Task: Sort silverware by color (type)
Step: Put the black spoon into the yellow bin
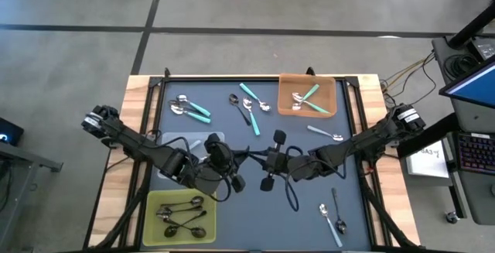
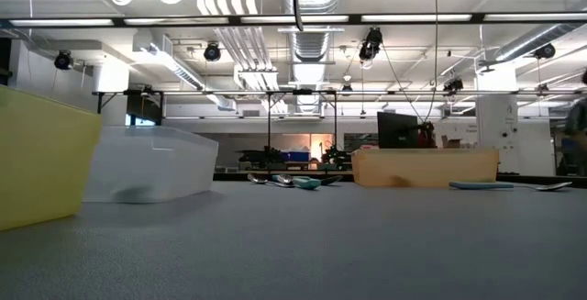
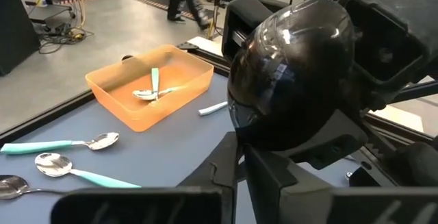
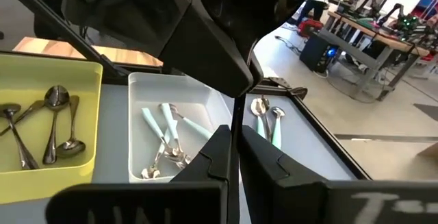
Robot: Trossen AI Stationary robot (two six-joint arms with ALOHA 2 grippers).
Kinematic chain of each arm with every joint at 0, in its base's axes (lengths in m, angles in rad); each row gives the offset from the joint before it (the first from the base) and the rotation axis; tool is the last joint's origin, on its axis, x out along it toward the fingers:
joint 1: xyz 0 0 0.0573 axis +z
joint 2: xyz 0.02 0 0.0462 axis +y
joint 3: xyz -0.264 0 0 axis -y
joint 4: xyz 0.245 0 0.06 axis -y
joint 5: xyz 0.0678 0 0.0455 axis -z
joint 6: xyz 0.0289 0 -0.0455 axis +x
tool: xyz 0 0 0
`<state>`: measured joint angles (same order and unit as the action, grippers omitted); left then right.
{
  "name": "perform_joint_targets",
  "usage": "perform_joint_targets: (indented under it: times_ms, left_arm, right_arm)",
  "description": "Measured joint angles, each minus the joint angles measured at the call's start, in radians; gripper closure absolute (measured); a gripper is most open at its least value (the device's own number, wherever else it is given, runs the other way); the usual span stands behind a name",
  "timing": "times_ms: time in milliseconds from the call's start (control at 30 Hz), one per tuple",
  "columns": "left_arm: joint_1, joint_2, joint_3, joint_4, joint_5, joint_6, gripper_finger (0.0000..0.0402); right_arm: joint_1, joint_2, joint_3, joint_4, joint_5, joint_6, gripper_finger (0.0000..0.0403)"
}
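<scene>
Silverware is shown partly sorted, with placement following handle type. Relative to the white tray [image 4: 205, 94], which lies under the left arm, the yellow tray [image 1: 155, 226] sits just beside it toward the table's near edge and holds only the dark metal spoons [image 1: 182, 213]. The white tray itself holds the pale blue spoons [image 4: 168, 138]. The orange tray [image 1: 329, 90] stands well apart, across the mat at the far right, and holds teal-handled spoons [image 1: 307, 97]; this grouping suggests one tray per handle type.

Unsorted pieces remain on the dark mat: a teal pair [image 1: 189, 108] and a dark spoon just beyond the white tray, a group of teal and dark spoons [image 1: 249, 107] between the white and orange trays, one pale-handled spoon [image 1: 325, 135] near the orange tray, and two more spoons [image 1: 334, 216] well apart at the near right. By this count the task appears roughly half done.

Both arms reach inward and meet over the mat's middle, just beside the white tray. The left gripper [image 3: 239, 176] hangs with its fingers drawn together, only a thin seam between them, and nothing is seen held; the right arm's housing fills the space directly ahead of it. The right gripper [image 4: 236, 169] is likewise pressed closed and empty, pointing back over the white tray. Neither gripper touches a spoon, so each seems poised between placements.
</scene>
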<state>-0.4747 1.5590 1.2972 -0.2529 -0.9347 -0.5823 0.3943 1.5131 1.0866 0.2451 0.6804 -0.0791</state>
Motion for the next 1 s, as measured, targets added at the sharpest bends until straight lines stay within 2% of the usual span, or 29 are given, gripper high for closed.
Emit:
perform_joint_targets:
  times_ms: [700,1000]
  left_arm:
    - [0.005,0.0,0.0,0.059,0.007,-0.018,0.0401]
    - [0.006,0.0,0.0,0.07,-0.002,-0.031,0.0401]
  right_arm:
    - [0.005,-0.002,0.001,-0.006,-0.007,0.003,0.0394]
    - [0.017,-0.009,0.001,-0.05,-0.019,0.083,0.035]
